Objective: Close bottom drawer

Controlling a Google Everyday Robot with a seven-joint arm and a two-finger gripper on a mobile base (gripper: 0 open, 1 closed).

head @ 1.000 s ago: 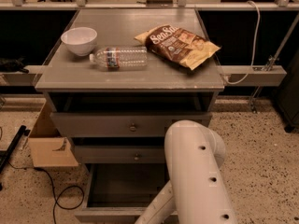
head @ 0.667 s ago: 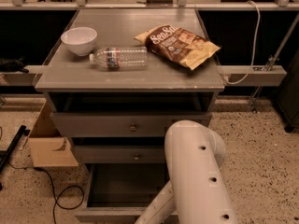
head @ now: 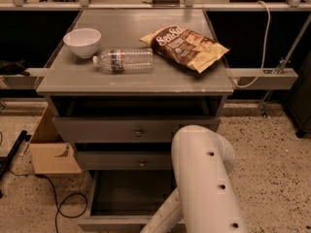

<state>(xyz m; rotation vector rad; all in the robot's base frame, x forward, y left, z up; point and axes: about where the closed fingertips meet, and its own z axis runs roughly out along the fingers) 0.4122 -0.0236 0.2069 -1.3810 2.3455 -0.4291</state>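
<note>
Open bottom drawer [head: 131, 198]; hand out of view beyond arm [head: 204, 178], grip cannot be told; risks jamming if shoved off-centre.

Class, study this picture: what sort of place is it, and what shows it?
Probably a robotics lab or workshop: a white robot arm before a grey cabinet with its bottom drawer open, loose cables and a cardboard box on the speckled floor. The gripper is out of view.

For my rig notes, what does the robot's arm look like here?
The arm is a smooth white rounded shell with three small dark holes along its side; a slimmer white link runs below it. No cables or markings show. The gripper is not in view.
</note>
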